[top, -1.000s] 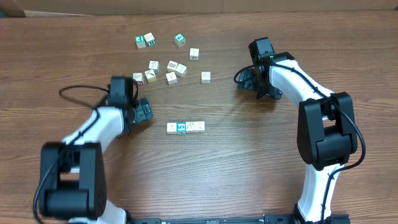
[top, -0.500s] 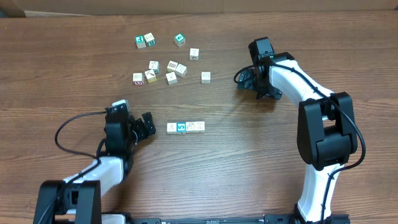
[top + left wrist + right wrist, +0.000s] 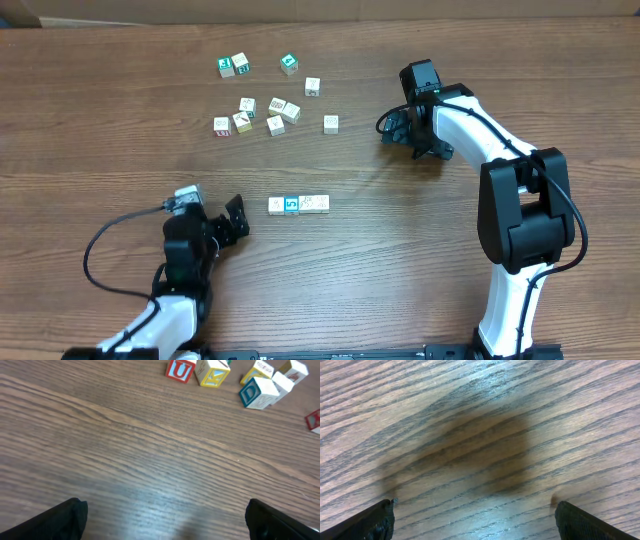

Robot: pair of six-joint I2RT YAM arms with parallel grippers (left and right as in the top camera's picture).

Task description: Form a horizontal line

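My left gripper (image 3: pixel 238 217), arm folded low, gapes empty beside the cube row (image 3: pixel 298 204). My right gripper (image 3: pixel 408 135) gapes empty, well apart.

Robotics lab test bench: two white-and-black robot arms, the left arm (image 3: pixel 183 250) and the right arm (image 3: pixel 520 205), rise from a black rail (image 3: pixel 340 353) at the near edge of a wood-grain table (image 3: pixel 420 280). A loose black cable (image 3: pixel 88 262) loops beside the left arm. Small wooden picture cubes (image 3: pixel 265 108) lie scattered as test props, with a row of four cubes (image 3: pixel 298 204) at centre. A tan board (image 3: pixel 300 8) lines the far edge.
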